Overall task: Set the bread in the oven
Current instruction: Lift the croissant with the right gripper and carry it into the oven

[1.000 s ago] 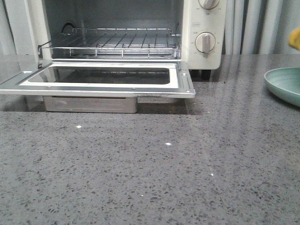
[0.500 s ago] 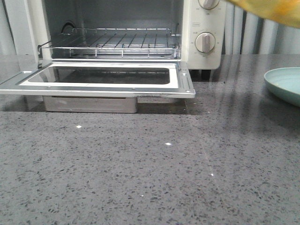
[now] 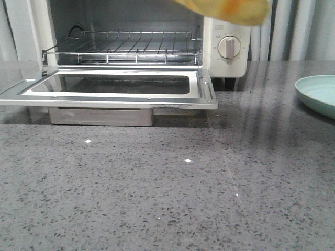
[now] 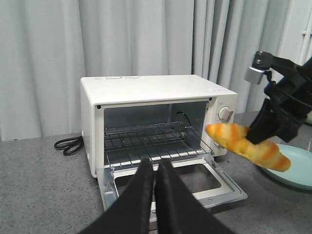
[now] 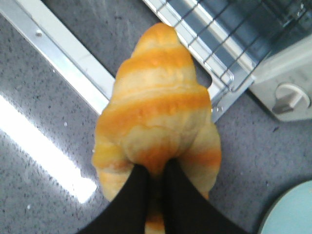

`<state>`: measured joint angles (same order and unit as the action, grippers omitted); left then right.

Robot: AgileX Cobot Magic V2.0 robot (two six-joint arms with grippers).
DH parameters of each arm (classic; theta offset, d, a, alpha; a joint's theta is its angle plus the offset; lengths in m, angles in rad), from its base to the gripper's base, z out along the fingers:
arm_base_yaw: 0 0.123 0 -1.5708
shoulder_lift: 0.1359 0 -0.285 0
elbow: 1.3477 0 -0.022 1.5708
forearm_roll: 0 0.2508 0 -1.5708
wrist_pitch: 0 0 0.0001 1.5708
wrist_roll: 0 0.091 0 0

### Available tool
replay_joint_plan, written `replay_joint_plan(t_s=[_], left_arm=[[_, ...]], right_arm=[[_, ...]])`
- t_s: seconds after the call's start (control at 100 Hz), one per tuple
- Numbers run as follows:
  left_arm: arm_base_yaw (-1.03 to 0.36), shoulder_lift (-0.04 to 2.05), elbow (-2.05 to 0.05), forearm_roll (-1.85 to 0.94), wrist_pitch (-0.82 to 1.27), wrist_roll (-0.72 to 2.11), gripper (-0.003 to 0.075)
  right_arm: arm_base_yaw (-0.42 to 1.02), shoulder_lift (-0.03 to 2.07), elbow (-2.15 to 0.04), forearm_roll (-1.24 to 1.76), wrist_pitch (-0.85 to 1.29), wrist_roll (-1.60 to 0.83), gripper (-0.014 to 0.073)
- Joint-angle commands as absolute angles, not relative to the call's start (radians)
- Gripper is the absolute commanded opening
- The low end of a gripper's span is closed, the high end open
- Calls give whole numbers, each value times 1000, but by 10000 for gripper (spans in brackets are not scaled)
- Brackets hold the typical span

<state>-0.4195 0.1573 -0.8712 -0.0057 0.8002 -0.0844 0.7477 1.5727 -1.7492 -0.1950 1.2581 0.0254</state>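
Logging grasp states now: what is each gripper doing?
Left gripper: closed, empty.
Right gripper: closed on the bread, near the oven.

Even indoor light; glare streak on countertop; bread motion-blurred.

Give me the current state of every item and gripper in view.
Cream-white toaster oven: door dropped open, wire rack empty.
Golden striped croissant-shaped bread: held in air, outside oven.
Right gripper: shut on bread.
Left gripper: shut, empty.
Pale green plate: empty where visible.
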Motion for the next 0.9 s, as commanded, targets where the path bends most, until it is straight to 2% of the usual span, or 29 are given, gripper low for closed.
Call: replay_joint_plan(t_s=[0.0,0.35,0.89], left_arm=[[-417,175,-898,-20,733,-88,-22],[-417,175,-898,-25,776,-88,-22],[-417,175,-898,-46,778,-88,-22]], right_arm=[[748,1590,-1863,-228,1315,-18,-67],[748,1790,-2070,-279,1298,-83,-67],[746,1894,-2093,-463,1136,-83,-67]])
